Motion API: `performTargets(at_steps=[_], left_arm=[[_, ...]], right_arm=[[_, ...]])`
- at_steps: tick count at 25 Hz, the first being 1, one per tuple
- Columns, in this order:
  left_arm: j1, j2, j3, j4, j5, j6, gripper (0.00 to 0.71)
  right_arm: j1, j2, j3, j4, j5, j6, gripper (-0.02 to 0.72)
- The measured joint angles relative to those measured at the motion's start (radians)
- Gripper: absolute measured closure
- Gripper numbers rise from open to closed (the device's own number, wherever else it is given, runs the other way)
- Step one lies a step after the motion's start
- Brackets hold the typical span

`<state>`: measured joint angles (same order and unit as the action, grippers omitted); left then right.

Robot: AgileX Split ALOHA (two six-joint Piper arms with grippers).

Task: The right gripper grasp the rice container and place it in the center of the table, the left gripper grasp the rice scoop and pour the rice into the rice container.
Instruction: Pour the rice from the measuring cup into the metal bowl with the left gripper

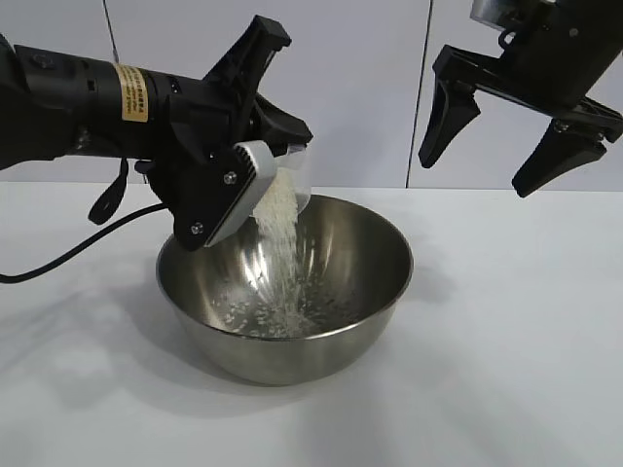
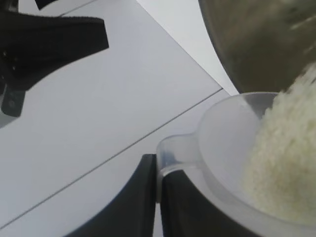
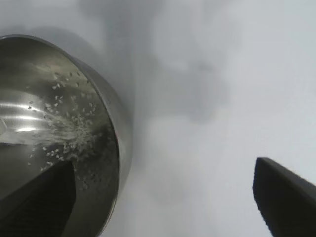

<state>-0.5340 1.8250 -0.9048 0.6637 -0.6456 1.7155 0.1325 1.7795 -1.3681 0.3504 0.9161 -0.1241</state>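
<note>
pouring is underway: the left gripper (image 1: 255, 185), pinching the tilted rice scoop (image 1: 277, 190), streams rice (image 1: 282, 248) into the steel rice container (image 1: 284, 292), and should next tip further to empty it, while the right gripper (image 1: 496, 146) hangs spread at the far right.

Bright, even light; soft shadows on the table (image 1: 506, 370), glare inside the rice container (image 1: 336, 258), wrist views blurred.

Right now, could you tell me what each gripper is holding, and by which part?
The left gripper holds the rice scoop by its side handle. The right gripper is open and holds nothing.
</note>
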Motion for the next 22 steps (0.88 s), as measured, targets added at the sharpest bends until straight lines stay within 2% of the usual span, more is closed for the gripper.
performTargets(at_steps=[6, 22], left_arm=[[0.0, 0.0, -0.009, 0.102, -0.009, 0.017, 0.701], [0.0, 0.0, -0.035, 0.282, 0.013, 0.019, 0.701]], right_arm=[[0.0, 0.0, 0.0, -0.025, 0.001, 0.0, 0.033], [0.0, 0.0, 0.0, -0.027, 0.001, 0.0, 0.033]])
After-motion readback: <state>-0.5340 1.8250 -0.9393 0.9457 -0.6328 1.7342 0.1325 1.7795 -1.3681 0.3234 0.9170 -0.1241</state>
